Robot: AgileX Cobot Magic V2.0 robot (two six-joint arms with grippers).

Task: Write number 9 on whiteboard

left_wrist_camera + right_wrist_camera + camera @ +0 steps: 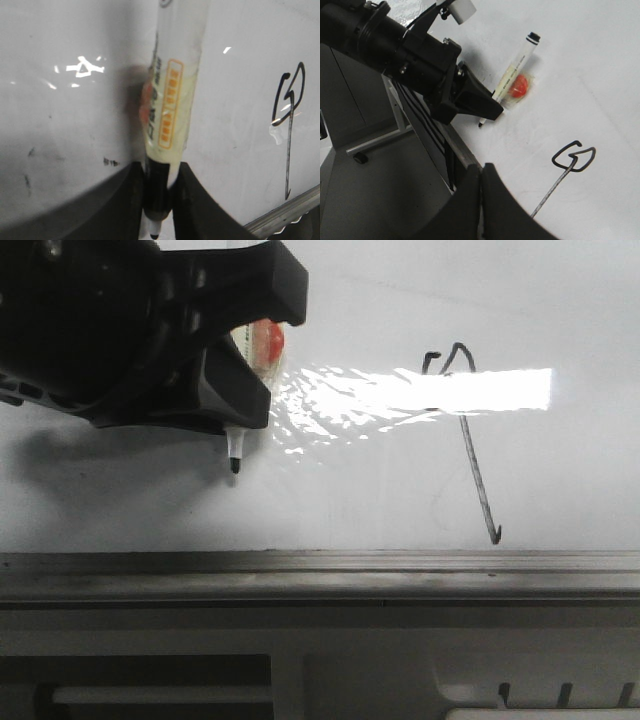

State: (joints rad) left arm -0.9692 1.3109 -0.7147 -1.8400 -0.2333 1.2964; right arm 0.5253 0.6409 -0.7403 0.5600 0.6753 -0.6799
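The number 9 point(470, 430) is drawn in thin black strokes on the whiteboard point(560, 300), a small angular loop over a long slanted tail with a tiny hook. It also shows in the left wrist view point(289, 120) and the right wrist view point(572, 160). My left gripper point(235, 415) is shut on a marker point(172, 95) with a pale, orange-printed barrel. The marker's black tip point(235, 467) points down, left of the 9 and apart from it. My right gripper point(481, 170) is shut and empty, near the board's lower edge.
A grey metal ledge point(320, 575) runs along the whiteboard's lower edge. A bright glare band point(420, 390) crosses the 9's loop. Dark specks and smudges point(111, 161) mark the board. A grey frame and floor point(365, 150) lie beyond the board's edge.
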